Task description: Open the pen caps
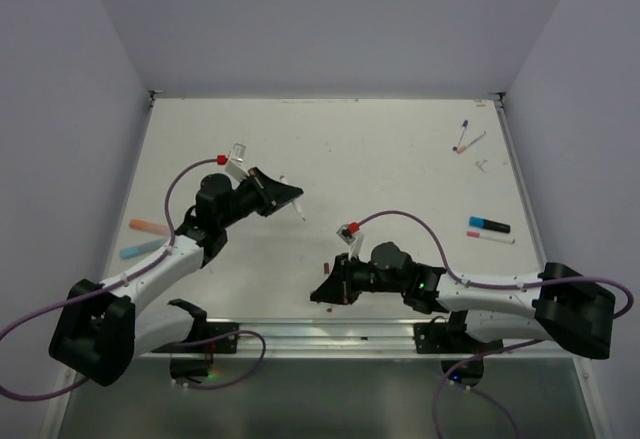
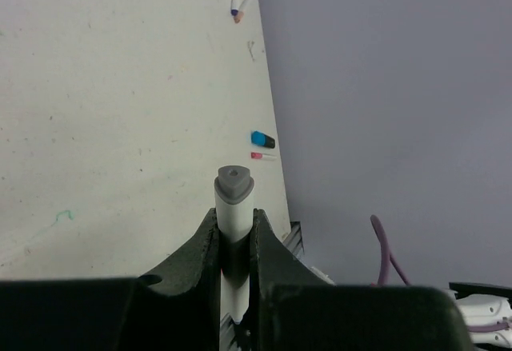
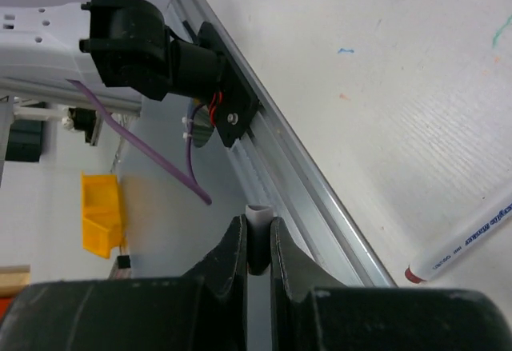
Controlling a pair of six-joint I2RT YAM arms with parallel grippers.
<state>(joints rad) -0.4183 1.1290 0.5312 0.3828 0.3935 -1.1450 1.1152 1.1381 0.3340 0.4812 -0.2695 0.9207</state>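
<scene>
Plainly the caps are light, hard plastic sleeves, smooth enough to slip and, I judge, held on by friction alone. Each wants a firm pinch across its short round body, with the barrel gripped close behind the joint and the pull run straight along the pen. A sideways pull could bend a thin barrel or flick the cap away.

The left gripper (image 2: pixel 234 225) has its jaws clamped on a white pen barrel (image 2: pixel 234 211), well away from the rail (image 1: pixel 330 331) at the worktop's near edge. The barrel's long axis runs crosswise to the jaws, with the grey triangular end (image 2: pixel 234 183) up toward the wrist camera. From above it slants down toward the rail. I cannot tell whether that grey end is a cap or a plug.

The right gripper (image 3: pixel 258 227) sits close beside the rail, jaws closed on a short pale tube (image 3: pixel 258 212). Its hollow end faces outward and its axis is in line with the fingers, which point roughly along the rail. I take it for a cap off its pen.

A loose pen (image 3: pixel 472 231) lies on the worktop (image 3: pixel 384 87) near the rail, its dark red end toward it.

Farther from the rail, the blue cap (image 1: pixel 477 223) sits on its black marker body (image 1: pixel 498 227), which lies roughly parallel to the rail. It is chunkier, so easier to grip.
</scene>
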